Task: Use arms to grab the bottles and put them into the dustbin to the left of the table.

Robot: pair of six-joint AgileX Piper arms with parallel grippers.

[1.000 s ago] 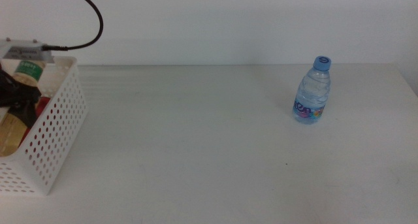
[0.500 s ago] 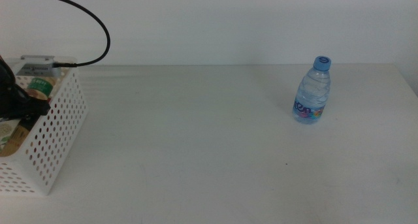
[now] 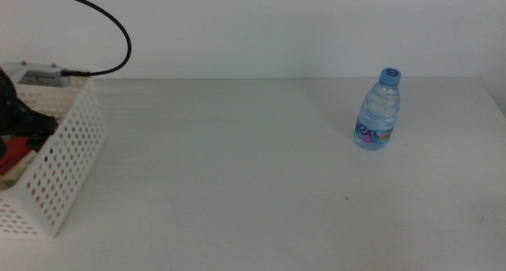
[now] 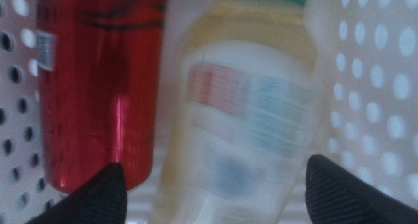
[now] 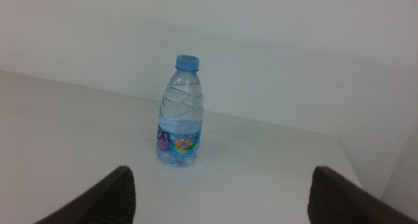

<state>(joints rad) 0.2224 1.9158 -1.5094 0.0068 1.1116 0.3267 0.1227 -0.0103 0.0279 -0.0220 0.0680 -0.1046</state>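
A plain white wall (image 3: 300, 26) fills the whole background of the middle view, bare and softly lit, with a faint grey shadow along its foot, and the same blank wall (image 5: 294, 41) stands across the right wrist view.

The basket (image 3: 59, 172) stood at the left edge of the table (image 3: 237, 168). Inside it the can (image 4: 98, 87) and the tea bottle (image 4: 241, 119) lay side by side, a narrow gap between them, with the left gripper (image 4: 215, 191) above them, its jaws apart. The water bottle (image 3: 379, 110) stood upright far to the right, well apart from the basket, ahead of the right gripper (image 5: 222, 198).
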